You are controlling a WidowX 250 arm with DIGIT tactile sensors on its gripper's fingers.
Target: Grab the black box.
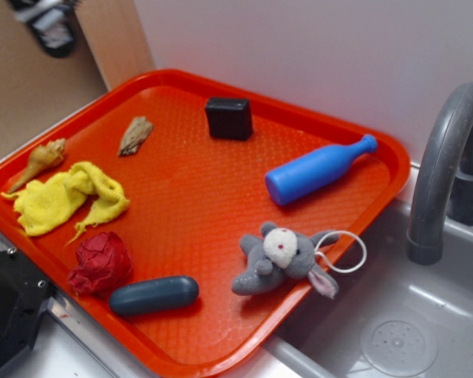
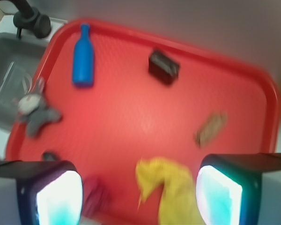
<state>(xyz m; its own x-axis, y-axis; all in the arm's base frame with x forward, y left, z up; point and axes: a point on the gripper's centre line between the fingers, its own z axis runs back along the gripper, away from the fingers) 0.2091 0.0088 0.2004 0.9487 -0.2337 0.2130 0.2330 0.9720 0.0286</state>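
1. While your gripper (image 2: 139, 187) hangs high over the near edge of the red tray (image 1: 221, 358), count with me: one black box (image 1: 229, 118), and it sits flat near the tray's far edge, close to the white wall (image 1: 315, 55).
2. One blue bottle (image 1: 315, 170) lies on its side to the right of the box, well apart from it, neck pointing at the tray's right corner.
3. One grey plush mouse (image 1: 280, 260) slumps on the tray's right rim, its white cord loop hanging over toward the sink (image 1: 394, 331).
4. One dark blue-grey capsule (image 1: 154, 294) lies near the front edge, just beside one crumpled red wad (image 1: 100, 262).
5. One yellow cloth (image 1: 63, 201) is bunched at the left, with two tan, shell-like pieces (image 1: 135, 135) beyond it; what they are, you can't tell.
6. One grey faucet (image 1: 445, 165) arches over the sink.
7. In the wrist view, both fingers (image 2: 60, 199) frame the bottom corners, spread wide with nothing between them but cloth, red wad and tray far below.
8. The box shows up-frame in that blurred view, clear of both pads.
9. The exterior view catches only a blurred dark part of the arm (image 1: 47, 24) at top left.
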